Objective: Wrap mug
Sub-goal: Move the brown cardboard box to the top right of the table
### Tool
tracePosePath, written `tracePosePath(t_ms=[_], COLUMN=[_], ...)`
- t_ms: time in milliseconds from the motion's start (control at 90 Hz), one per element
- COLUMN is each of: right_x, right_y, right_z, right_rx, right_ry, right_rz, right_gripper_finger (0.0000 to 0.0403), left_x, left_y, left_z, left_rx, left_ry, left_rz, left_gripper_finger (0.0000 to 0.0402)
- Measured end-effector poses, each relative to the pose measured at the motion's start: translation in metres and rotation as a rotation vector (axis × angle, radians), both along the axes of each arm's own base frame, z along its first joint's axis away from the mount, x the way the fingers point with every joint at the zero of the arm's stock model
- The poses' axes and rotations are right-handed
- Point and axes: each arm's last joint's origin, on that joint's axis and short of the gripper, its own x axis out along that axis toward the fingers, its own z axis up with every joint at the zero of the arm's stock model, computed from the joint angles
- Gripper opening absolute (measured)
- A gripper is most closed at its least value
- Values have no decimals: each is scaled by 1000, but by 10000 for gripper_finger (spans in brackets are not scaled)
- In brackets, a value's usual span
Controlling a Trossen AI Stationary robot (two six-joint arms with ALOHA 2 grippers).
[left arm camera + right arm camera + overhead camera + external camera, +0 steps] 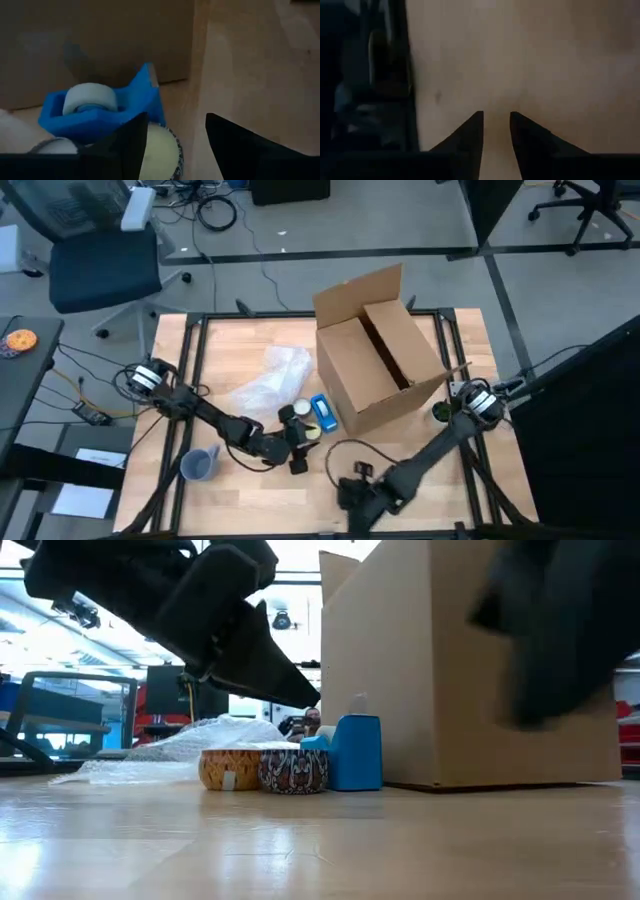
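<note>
Round tins (263, 769) sit just below my left gripper (175, 135).
Its jaws stand wide; blue dispenser (100, 107) just beyond them.

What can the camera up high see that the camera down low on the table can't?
Only the high view shows the grey mug near the table's front left, the open top of the cardboard box, and the right gripper resting low at the front edge. Only the low view shows the patterned sides of the two round tins. Both show the bubble wrap, the blue tape dispenser beside the box, and the left gripper, open, over the tins.
</note>
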Motion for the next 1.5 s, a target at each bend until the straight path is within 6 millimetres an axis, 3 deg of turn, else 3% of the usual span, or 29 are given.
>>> tracePosePath(t_ms=[211,600,911,1211,1356,1500], right_x=[17,25,32,44,49,51], right_y=[-31,-102,-149,-205,-221,-223], right_z=[-2,-7,-7,-6,-5,-4], right_rx=[-144,-459,-605,-671,-661,-648], right_ry=[13,184,280,337,283,260], right_rz=[50,-143,-206,-262,-407,-435], right_gripper_finger=[73,73,73,73,73,73], left_x=[-1,-3,-2,-8,-14,-20], left_y=[-2,-1,2,-8,-12,-8], left_z=[-1,-3,-4,-6,-10,-16], left_rx=[-1,27,72,109,119,165], left_ry=[10,42,59,87,135,218], left_rz=[-12,-23,-33,-81,-91,-61], left_gripper_finger=[188,188,188,188,188,188])
